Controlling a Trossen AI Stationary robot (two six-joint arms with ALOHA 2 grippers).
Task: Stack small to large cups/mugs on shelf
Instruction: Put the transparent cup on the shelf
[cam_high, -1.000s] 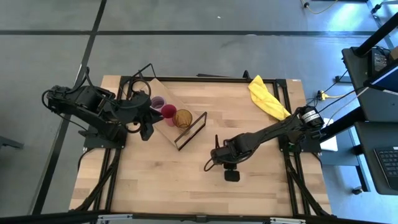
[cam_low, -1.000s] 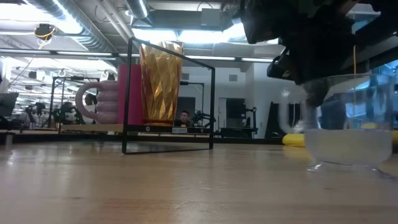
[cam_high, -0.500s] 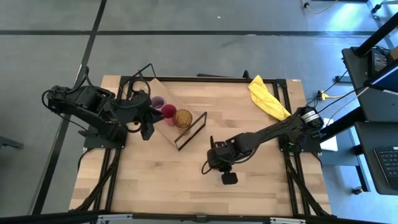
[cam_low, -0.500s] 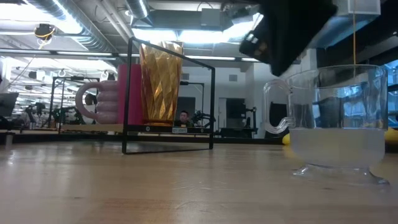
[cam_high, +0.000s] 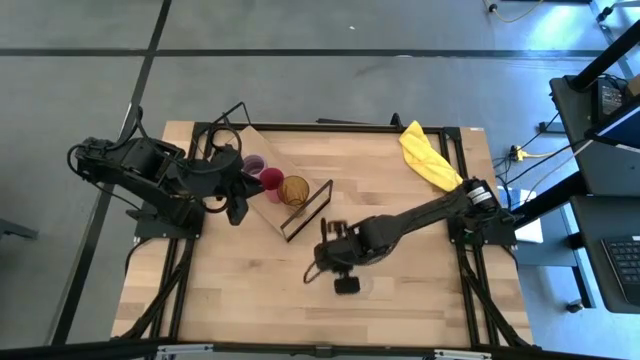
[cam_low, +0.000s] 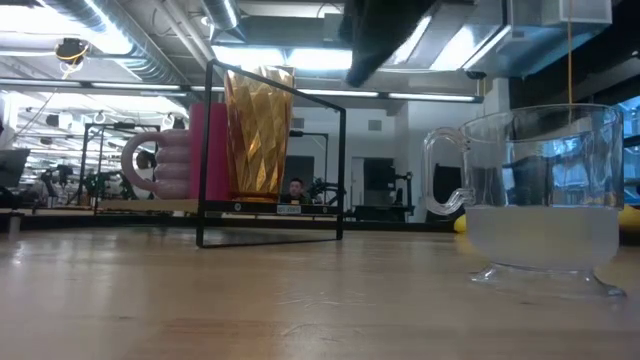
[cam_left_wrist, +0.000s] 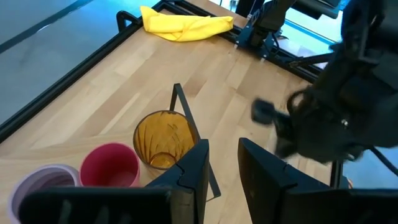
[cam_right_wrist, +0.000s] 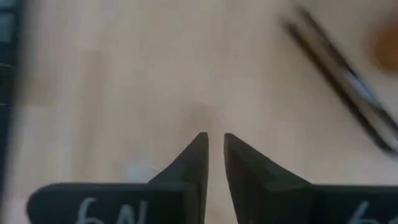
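— So, where's the right gripper (cam_right_wrist: 212, 149)?

— Above the middle of the table (cam_high: 250, 290), fingers nearly together, holding nothing.

— And the clear glass (cam_low: 540, 190)?

— Upright on the tabletop, apart from that gripper, probably parked for a fresh approach.

— The others?

— Amber tumbler (cam_high: 294, 189), red cup (cam_high: 271, 180) and purple mug (cam_high: 253, 164) line the shelf (cam_high: 262, 205) toward the table's far-left corner, tumbler nearest the wire frame. The left gripper (cam_left_wrist: 217, 168) waits beside them, narrowly parted, empty.

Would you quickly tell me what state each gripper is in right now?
Left gripper: slightly open, empty, beside the shelf.
Right gripper: nearly shut, holding nothing, above the table.
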